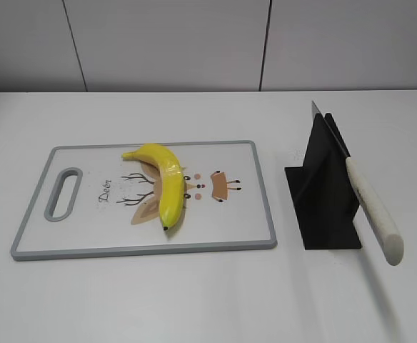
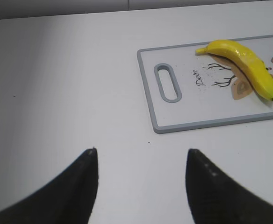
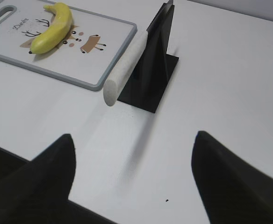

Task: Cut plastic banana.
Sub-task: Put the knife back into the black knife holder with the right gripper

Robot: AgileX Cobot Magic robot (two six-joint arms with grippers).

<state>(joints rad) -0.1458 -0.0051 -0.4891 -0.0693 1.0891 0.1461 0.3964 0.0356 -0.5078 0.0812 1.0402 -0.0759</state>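
Note:
A yellow plastic banana [image 1: 163, 182] lies whole on a white cutting board with a grey rim [image 1: 30, 218], over a deer drawing. It also shows in the left wrist view [image 2: 244, 65] and the right wrist view [image 3: 54, 28]. A knife with a cream handle [image 1: 375, 211] rests tilted in a black stand [image 1: 323, 193], handle toward the table's front; it also shows in the right wrist view [image 3: 125, 70]. My left gripper [image 2: 141, 154] is open over bare table left of the board. My right gripper [image 3: 134, 140] is open, in front of the knife handle. Neither gripper shows in the exterior view.
The board [image 2: 150, 88] has a slotted handle [image 1: 63, 193] at its left end. The white table [image 1: 208, 300] carries the board and the stand. A pale wall stands behind.

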